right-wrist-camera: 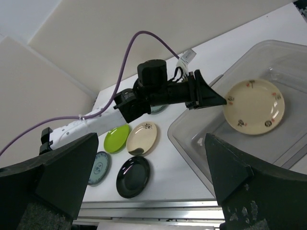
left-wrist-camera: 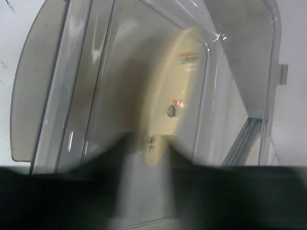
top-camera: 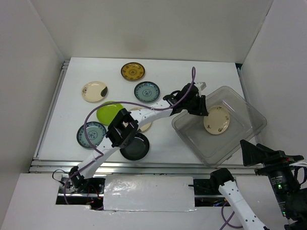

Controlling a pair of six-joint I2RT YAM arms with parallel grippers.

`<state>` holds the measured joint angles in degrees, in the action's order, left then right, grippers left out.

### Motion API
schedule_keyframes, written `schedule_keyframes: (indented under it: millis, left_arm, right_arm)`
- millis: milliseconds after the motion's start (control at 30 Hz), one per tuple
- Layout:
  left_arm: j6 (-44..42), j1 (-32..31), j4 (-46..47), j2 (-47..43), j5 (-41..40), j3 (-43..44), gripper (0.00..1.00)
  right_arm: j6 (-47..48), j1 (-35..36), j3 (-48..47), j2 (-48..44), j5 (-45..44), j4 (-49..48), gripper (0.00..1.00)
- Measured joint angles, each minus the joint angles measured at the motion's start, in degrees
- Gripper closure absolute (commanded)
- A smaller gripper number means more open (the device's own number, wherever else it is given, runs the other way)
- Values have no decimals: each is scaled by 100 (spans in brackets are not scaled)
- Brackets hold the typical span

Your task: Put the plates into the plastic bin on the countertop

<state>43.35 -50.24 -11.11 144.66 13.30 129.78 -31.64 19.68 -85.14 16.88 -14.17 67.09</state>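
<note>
1. The left hand (right-wrist-camera: 221, 99) reaches over the rim of the plastic bin (top-camera: 191, 131), its fingers either side of the cream plate (right-wrist-camera: 254, 106); pinching or released, I cannot tell.
2. That plate lies inside the bin.
3. The right hand (right-wrist-camera: 151, 139) hangs wide apart, grasping nothing.
4. On the desk (top-camera: 175, 75), left of the bin, lie the lime green plate (top-camera: 109, 112), the black plate (top-camera: 135, 146) and the mustard plate (top-camera: 133, 71).
</note>
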Motion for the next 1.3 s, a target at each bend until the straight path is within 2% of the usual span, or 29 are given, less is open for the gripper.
schedule_keyframes:
  millis: [33, 200, 300, 367, 500, 567, 700, 767, 833, 967, 1200, 1300]
  left_arm:
    - [-31, -7, 0, 0, 2, 0, 1]
    - [-66, -133, -144, -238, -118, -24, 1]
    - [-264, -313, -455, -997, -566, -407, 1]
    - [-286, -448, -693, -1904, -1158, -962, 1]
    - [-107, -400, -955, -4511, -2378, -2656, 1]
    - [103, 107, -1152, -5733, -2848, -3403, 1]
    - [610, 1598, -1475, -7681, -3766, -5311, 1]
    - [664, 1869, -1582, -8319, -3777, -6411, 1]
    - [645, 2085, -1620, -8767, -3425, -7482, 1]
    - [610, 2479, -1300, -8883, -2435, -9014, 1]
    - [636, 2406, -649, -8896, -1812, -9882, 1]
    - [649, 2402, -227, -8872, -1628, -10255, 7]
  right_arm:
    - [-2, 4, 9, 0, -2, 0, 0]
    - [-2, 7, 46, 0, 9, -11, 0]
    - [0, 9, 76, 0, 44, -44, 0]
    - [4, 17, 155, 0, 87, -96, 0]
    - [48, 46, 551, 2, 330, -345, 0]
    - [98, 48, 846, 7, 564, -494, 0]
    - [175, 59, 1464, 35, 1281, -890, 0]
    - [205, 59, 1711, 63, 1661, -1110, 0]
    - [251, 59, 1902, 76, 1998, -1331, 0]
    - [323, 59, 2133, 87, 2570, -1646, 0]
    - [345, 59, 2221, 35, 2957, -1786, 0]
    - [348, 59, 2221, -13, 3018, -1788, 0]
